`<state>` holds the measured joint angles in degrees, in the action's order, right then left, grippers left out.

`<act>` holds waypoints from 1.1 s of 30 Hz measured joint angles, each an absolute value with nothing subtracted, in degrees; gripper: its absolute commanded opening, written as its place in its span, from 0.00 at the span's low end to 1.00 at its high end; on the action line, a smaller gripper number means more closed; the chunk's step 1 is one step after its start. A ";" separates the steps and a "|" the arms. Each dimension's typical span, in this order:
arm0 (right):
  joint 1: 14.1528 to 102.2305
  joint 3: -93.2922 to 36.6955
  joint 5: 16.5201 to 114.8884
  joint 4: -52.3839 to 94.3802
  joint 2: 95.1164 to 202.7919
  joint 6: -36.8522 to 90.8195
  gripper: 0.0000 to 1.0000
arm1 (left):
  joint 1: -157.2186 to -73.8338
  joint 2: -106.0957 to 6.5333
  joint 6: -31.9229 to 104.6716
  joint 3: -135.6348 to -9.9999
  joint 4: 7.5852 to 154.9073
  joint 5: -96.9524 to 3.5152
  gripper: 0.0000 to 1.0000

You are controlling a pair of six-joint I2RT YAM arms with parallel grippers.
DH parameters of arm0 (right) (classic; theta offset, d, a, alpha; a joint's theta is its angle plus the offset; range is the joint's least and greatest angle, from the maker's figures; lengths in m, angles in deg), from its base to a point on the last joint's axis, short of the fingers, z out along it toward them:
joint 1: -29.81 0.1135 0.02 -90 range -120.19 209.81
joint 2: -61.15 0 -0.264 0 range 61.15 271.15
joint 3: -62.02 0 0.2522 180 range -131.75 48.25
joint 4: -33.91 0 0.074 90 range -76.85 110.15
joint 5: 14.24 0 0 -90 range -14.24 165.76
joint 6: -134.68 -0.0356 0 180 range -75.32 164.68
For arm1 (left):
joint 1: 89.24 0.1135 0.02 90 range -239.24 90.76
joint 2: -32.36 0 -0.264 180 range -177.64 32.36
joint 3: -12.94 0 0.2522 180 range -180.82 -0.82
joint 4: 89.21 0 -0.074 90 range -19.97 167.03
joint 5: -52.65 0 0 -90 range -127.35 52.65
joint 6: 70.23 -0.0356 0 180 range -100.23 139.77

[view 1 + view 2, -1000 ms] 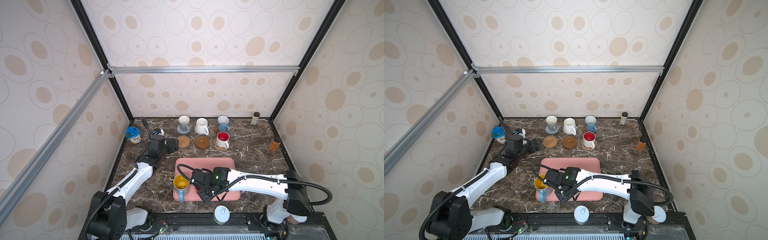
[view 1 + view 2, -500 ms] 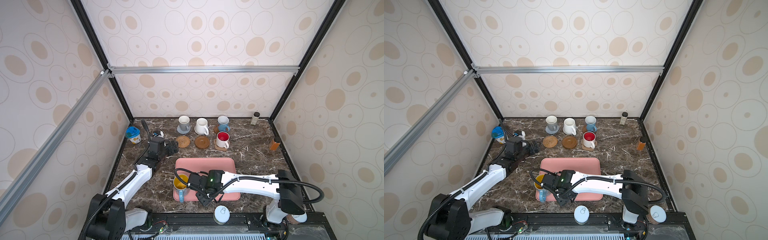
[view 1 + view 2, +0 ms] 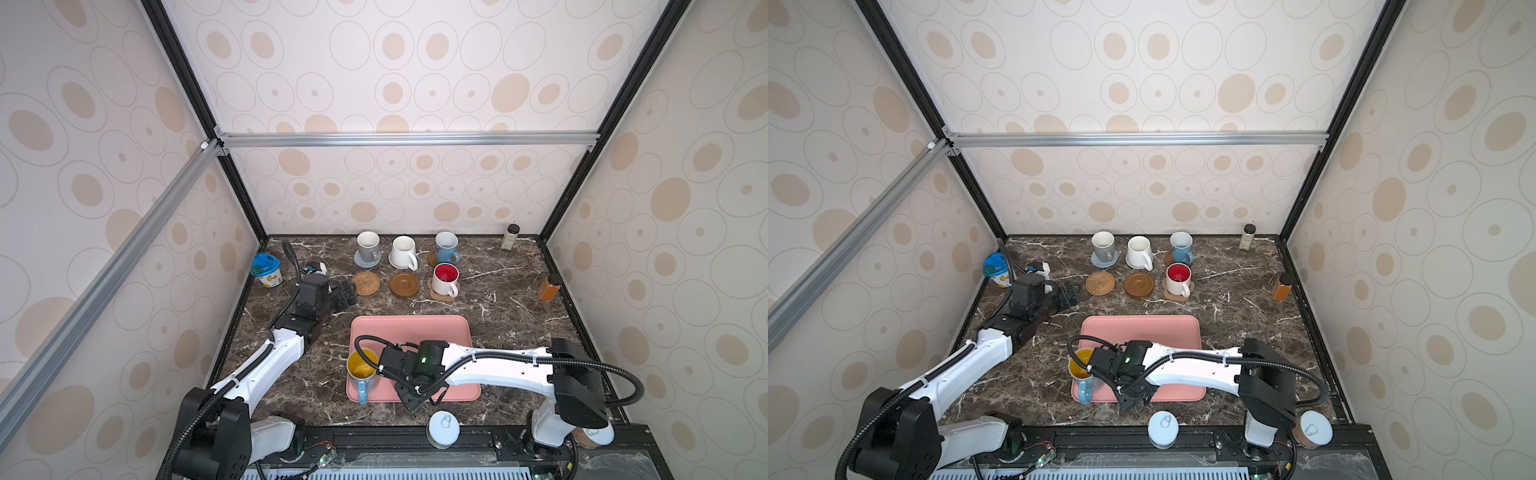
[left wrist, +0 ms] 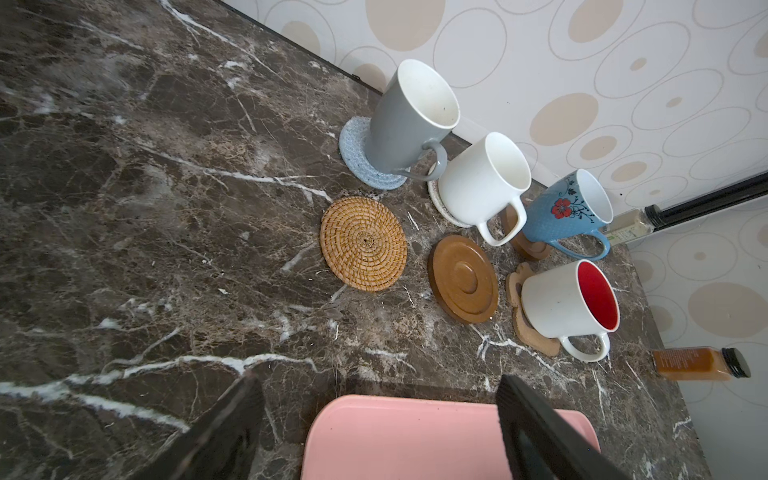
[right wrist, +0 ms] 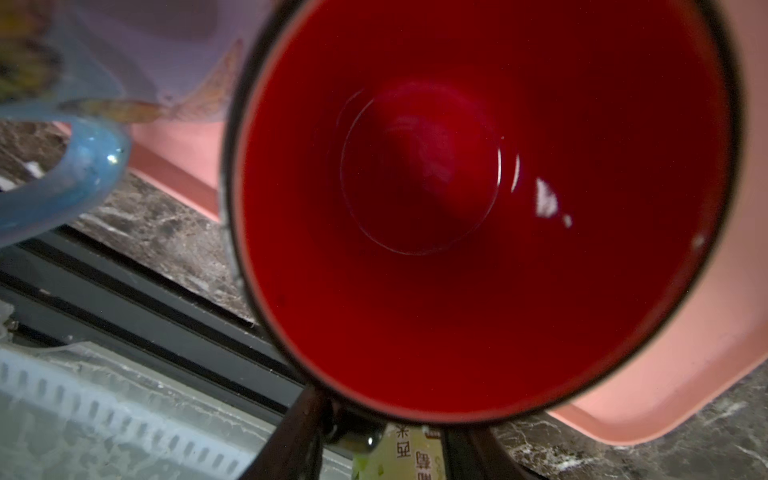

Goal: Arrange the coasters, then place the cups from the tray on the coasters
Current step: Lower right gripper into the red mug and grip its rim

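Both top views: even, diffuse overhead light, with bright walls, a darker marble tabletop and only faint, soft shadows beneath the arms. Left wrist view: sharp at centre, the tabletop is smeared at 10 o'clock, and the grey mug leans outward through wide-angle distortion. Right wrist view: the red mug fills the frame, soft-focused, with white glare specks at 3 o'clock. The blue mug handle at 9 o'clock is slightly soft.
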<state>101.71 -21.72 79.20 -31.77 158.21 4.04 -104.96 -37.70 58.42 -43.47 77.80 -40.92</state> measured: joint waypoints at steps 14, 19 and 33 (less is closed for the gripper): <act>95.85 -18.90 77.65 -29.24 156.92 3.19 0.44 | -104.94 -40.45 58.77 -46.14 77.87 -40.79 0.89; 94.78 -18.90 77.23 -28.89 156.92 3.80 0.42 | -104.92 -42.64 58.77 -47.73 78.37 -40.88 0.89; 93.58 -19.08 76.29 -28.25 158.60 6.42 0.37 | -104.85 -43.49 58.77 -47.97 78.74 -40.88 0.89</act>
